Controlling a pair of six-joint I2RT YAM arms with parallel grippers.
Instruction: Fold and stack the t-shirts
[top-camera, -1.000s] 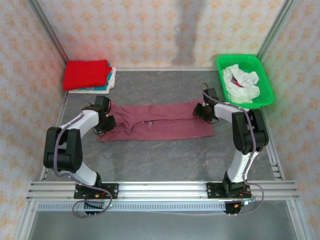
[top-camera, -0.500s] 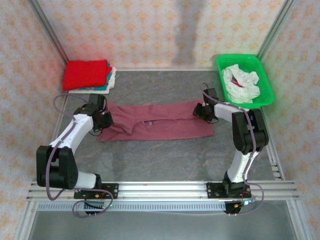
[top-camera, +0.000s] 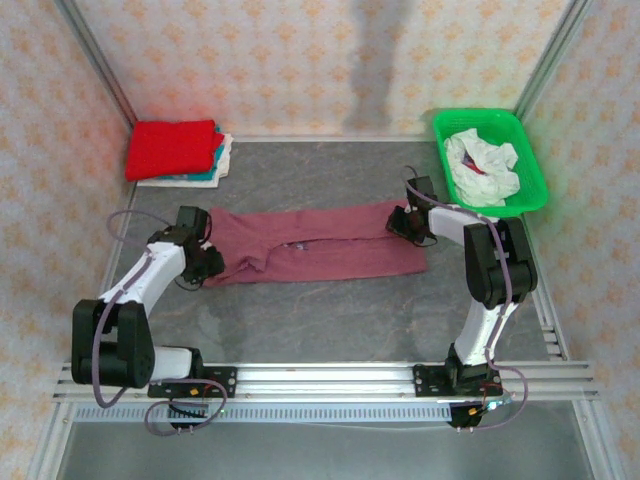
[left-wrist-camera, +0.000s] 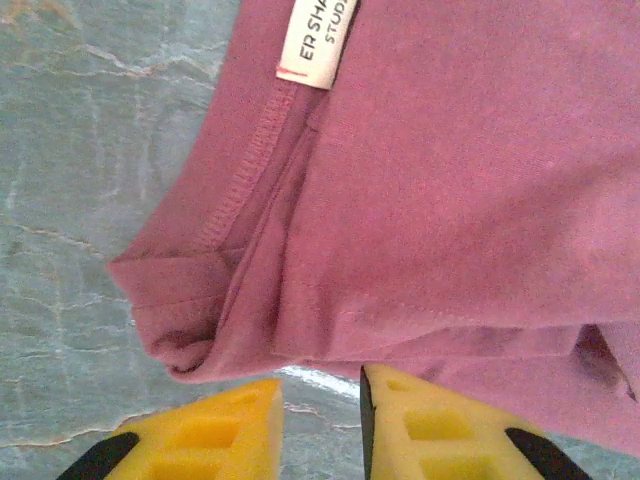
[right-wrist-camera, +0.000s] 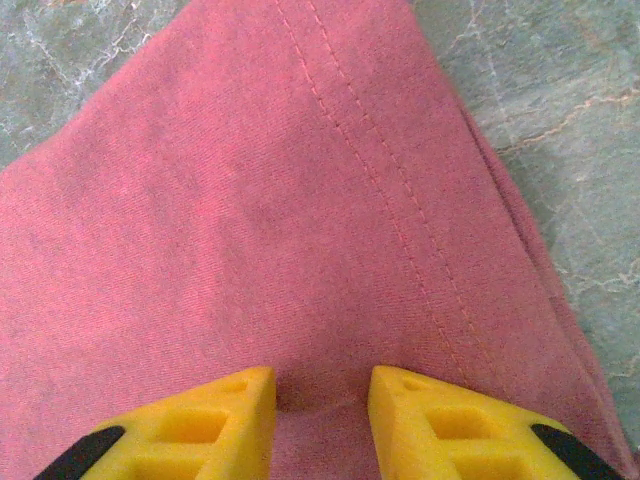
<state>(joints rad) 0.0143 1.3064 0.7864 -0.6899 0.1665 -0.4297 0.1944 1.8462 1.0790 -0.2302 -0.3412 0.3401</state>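
Far left corner: stack of folded t-shirts (top-camera: 172, 150), bright red on top, teal and white edges beneath, same as a second ago.

Nearer, at the left end of the cloth: left gripper (top-camera: 203, 264), drawn back leftward and nearward off the spot on the shirt occupied a second ago, elbow swung down toward the near rail. Clamped then; now parted by a narrow gap, yellow fingertips (left-wrist-camera: 225, 432) holding nothing, bare table (left-wrist-camera: 90, 200) between them, rumpled hem corner just past the tips.

Across the middle of the table: maroon t-shirt (top-camera: 320, 250), folded into a long band running left to right, left end still partly covered by the arm, white label (left-wrist-camera: 315, 40) at the inner seam.

At the band's far right corner: right gripper (top-camera: 405, 222), same place as a second ago, fingers (right-wrist-camera: 215, 420) parted over maroon fabric beside a double-stitched hem.

Far right corner: green basket (top-camera: 476, 113), crumpled white cloth (top-camera: 480, 168) inside, lying as before.
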